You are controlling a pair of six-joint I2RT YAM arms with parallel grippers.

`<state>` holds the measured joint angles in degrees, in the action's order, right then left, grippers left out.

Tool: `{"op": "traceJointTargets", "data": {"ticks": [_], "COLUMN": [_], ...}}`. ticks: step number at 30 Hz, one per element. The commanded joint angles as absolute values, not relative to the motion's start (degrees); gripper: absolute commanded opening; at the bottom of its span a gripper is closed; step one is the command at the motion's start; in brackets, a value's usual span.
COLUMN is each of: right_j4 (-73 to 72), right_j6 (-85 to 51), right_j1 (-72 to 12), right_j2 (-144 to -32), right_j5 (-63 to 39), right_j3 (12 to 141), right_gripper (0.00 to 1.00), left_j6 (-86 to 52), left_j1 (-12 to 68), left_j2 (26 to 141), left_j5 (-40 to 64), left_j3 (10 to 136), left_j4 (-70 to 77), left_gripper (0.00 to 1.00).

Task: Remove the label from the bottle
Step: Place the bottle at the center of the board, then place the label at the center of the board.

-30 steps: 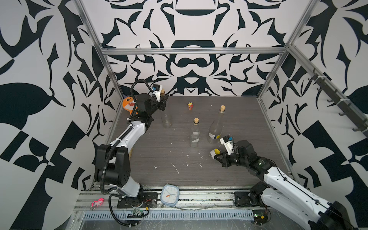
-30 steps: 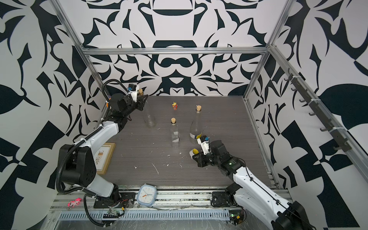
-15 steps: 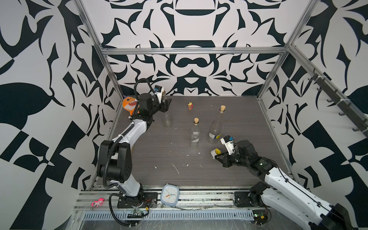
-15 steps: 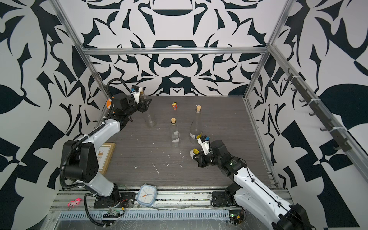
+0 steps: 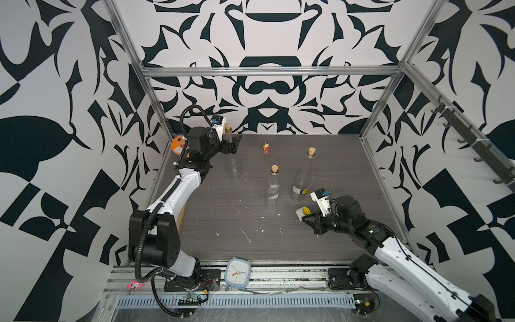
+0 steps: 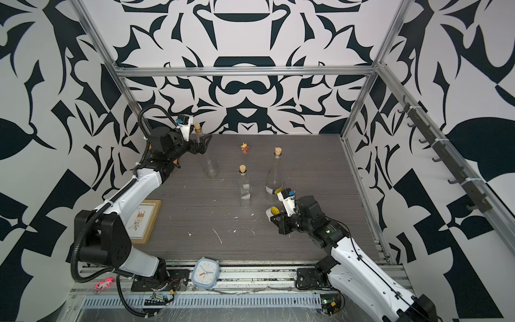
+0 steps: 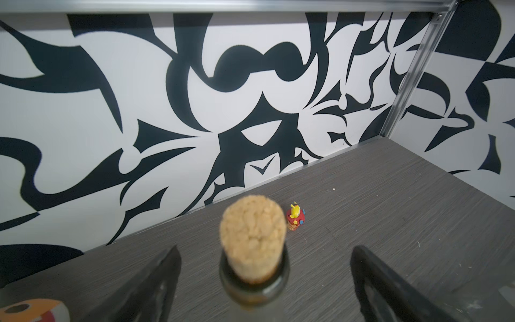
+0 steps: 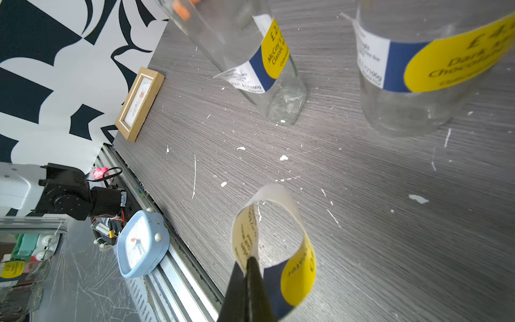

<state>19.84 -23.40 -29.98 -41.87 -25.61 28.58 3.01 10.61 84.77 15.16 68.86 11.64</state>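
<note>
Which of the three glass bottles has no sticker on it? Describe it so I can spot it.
Look to the table's far left corner. A corked bottle stands there between the left arm's open jaws. Unlike the short bottle and tall bottle nearer the middle, its glass carries no label.

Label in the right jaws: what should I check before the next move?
1. The label pinched in the shut right jaws: ok.
2. The label clear of every bottle: ok.
3. The left jaws open on both sides of the left bottle neck, not gripping: ok.
4. The left bottle upright, cork in: ok.
5. The left bottle bare all round: cannot tell; in both top views none shows.
6. The middle bottle and right bottle label-free: not ok, both carry labels.
</note>
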Motion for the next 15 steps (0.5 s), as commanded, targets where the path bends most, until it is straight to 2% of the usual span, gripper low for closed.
{"op": "traceJointTargets", "data": {"ticks": [1,5,9,15], "right_j4": [21.89,19.95,20.01,30.0], "right_j6": [-23.32,-25.85,-25.11,-22.82], "right_j1": [-29.78,-29.69,-29.62,-27.93], "right_j2": [-41.67,-42.07,-42.42,-42.07], "right_j5": [-21.44,-21.7,-23.29,-11.36], "right_j3": [32.35,32.36,33.4,39.39], "right_gripper": [0.0,0.0,0.0,0.0], "left_j6": [3.45,1.61,0.68,-2.75], "left_j1": [10.35,10.07,9.93,9.93], "left_j2": [77.85,68.23,62.02,49.38], "left_j5": [13.13,10.78,9.15,10.13], "left_j3": [65.94,58.37,57.81,51.63], "left_j4": [8.68,8.86,-0.53,-6.45], "left_gripper": [0.99,0.99,0.99,0.99]}}
